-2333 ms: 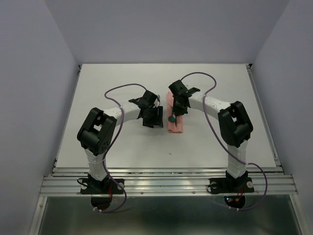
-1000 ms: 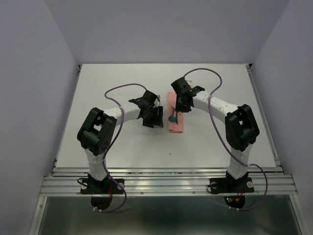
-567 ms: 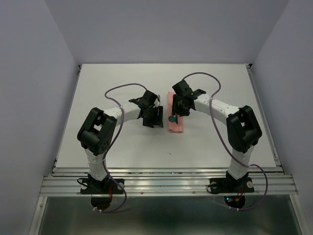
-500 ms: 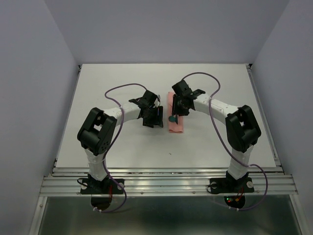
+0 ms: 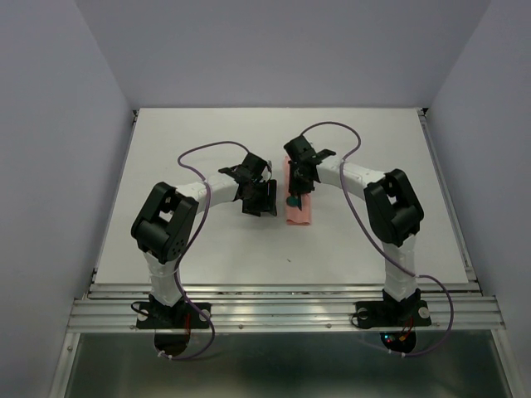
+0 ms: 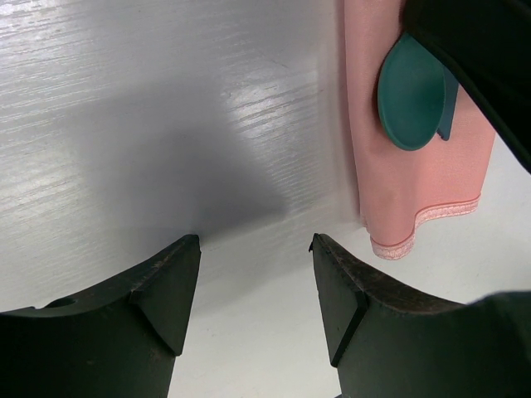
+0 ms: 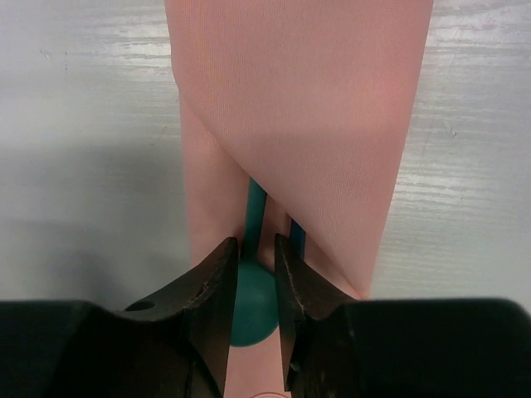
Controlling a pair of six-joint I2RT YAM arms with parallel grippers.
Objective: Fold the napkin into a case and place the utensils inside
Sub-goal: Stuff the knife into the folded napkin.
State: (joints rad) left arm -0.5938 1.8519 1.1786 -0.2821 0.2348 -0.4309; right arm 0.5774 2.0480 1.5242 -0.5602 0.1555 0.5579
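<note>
The right gripper [image 7: 257, 249], jaws nearly together, is straddling the dark-teal utensils [image 6: 411, 95] poking from the pink case [image 7: 315, 108] on the table [image 6: 124, 99], likely sliding them in; actual grip cannot be told. The left gripper [image 6: 253, 274] is hovering wide open, empty, just beside the case.

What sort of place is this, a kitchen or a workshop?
Probably a robot test booth: a left arm and right arm bolted to a metal rail at a white table, plain walls closing it in, and just a napkin and utensils as props.
</note>
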